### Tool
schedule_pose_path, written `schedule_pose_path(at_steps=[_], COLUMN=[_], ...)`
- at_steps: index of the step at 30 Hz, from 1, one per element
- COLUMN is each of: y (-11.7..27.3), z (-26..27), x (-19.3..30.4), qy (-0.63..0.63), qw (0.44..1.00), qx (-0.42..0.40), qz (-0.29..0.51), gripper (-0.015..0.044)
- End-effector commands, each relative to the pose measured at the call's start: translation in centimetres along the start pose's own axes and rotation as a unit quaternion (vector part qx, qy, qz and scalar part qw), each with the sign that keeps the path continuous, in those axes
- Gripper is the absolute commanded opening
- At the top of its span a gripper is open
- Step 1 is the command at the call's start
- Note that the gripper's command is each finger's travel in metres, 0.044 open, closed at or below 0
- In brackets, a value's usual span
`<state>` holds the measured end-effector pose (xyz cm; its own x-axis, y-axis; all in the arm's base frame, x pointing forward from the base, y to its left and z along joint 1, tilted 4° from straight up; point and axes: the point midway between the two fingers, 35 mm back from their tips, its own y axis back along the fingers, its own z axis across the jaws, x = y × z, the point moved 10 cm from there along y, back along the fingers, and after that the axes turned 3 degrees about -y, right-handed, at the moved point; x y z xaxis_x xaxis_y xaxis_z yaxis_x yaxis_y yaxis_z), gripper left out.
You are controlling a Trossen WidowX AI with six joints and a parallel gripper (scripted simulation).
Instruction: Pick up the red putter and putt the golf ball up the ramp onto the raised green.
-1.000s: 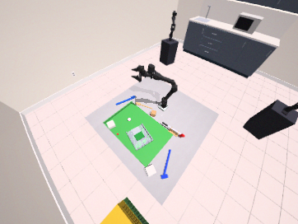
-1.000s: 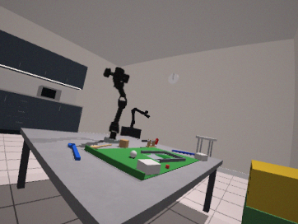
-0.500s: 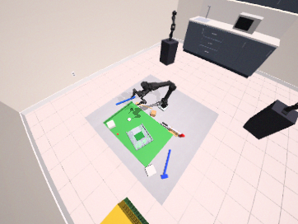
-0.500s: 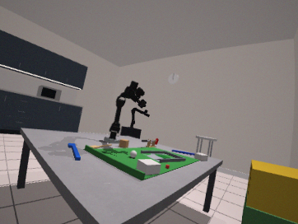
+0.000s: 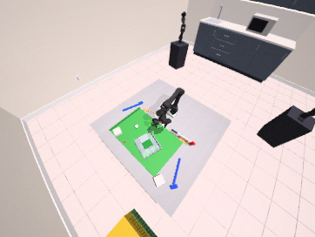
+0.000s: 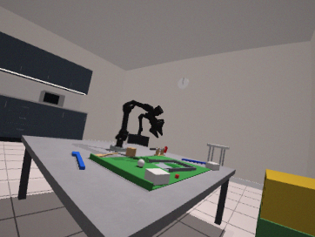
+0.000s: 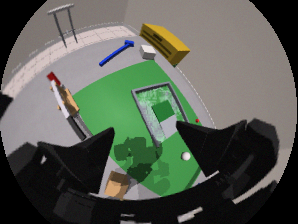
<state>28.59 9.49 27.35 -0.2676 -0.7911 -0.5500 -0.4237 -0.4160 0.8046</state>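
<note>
1. From the top view I see the arm bent over the green mat (image 5: 167, 159), its gripper (image 5: 157, 123) hanging above the mat's edge with the jaws spread wide and nothing between them.
2. The red putter (image 5: 183, 138) lies on the grey table (image 5: 204, 126) just beside the mat's far long edge, red head pointing away from the arm's base. The top and wrist views show me its full length; in the exterior view I get just the red end (image 6: 165, 149) behind a small tan block (image 6: 130, 152).
3. The golf ball (image 5: 137, 126) sits on the mat near the gripper. The wrist view shows it (image 7: 186, 156) right beside one dark fingertip (image 7: 200, 139), and shows the arm's shadow falling on the mat.
4. The raised green (image 5: 146, 144) stands mid-mat inside a pale frame; its height reads only in the exterior view (image 6: 171, 165).
5. Two blue bars (image 5: 176, 172) and two white blocks (image 5: 159, 180) lie around the mat. The exterior and wrist views show a small grey rack (image 6: 217, 153) on the table's far corner.
6. The room has pale tiled floor, dark cabinets (image 5: 237, 45) along one wall, a round wall clock (image 6: 183, 82) and a yellow-topped box (image 6: 288, 200) beside the table.
</note>
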Motion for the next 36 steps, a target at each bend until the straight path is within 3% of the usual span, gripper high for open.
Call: schedule_pose_path(at_steps=[1, 8, 36], y=[-2.6, -5.0, -9.1], z=[4.7, 12.3, 13.9], x=[-0.7, -1.2, 0.6], qy=[0.1, 0.259, 0.262], qw=[0.989, 0.93, 0.928], qx=[-0.103, -0.249, -0.253], qz=[0.034, 0.077, 0.078], gripper=[0.044, 0.044, 0.044])
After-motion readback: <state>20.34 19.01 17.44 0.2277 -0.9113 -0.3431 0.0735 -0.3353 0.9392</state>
